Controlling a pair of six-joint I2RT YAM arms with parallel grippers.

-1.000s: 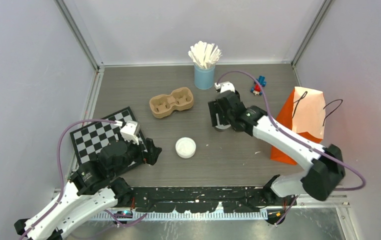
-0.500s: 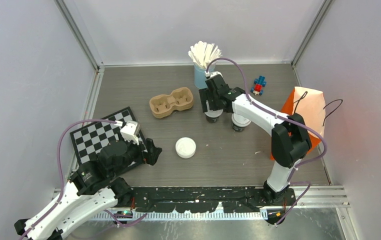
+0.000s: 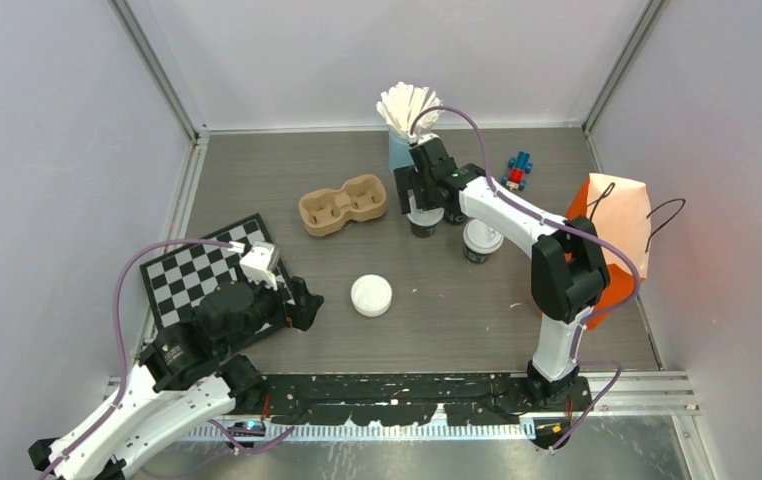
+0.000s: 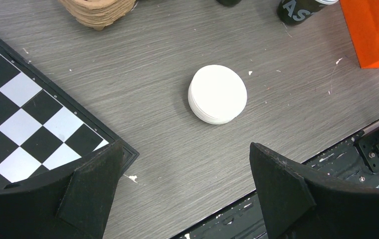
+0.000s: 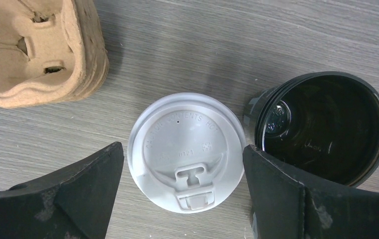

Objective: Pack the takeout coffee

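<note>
my right gripper has its jaws spread wide, one finger on each side of a lidded cup. the finger edges sit right at the lid's rim. i cannot tell whether they touch it, and nothing shows a squeeze, so i read the cup as not gripped. it stands upright on the table, its white sip lid facing the wrist camera.

touching it or just beside it, on the side away from the carrier, is a black cup with no lid. the pulp carrier lies near the other side, and the wells i can see are empty. the top view shows a second lidded cup a little nearer the orange bag, and the stirrer cup just behind my wrist.

i judge that i have just set this cup down and am letting it go, with nothing packed yet. next i should back away and leave the cup standing, keeping that finger from nudging the open cup.

my left gripper is also fully released and holds nothing. it hangs well above the table near the board, with the stack of loose lids ahead of it.
</note>
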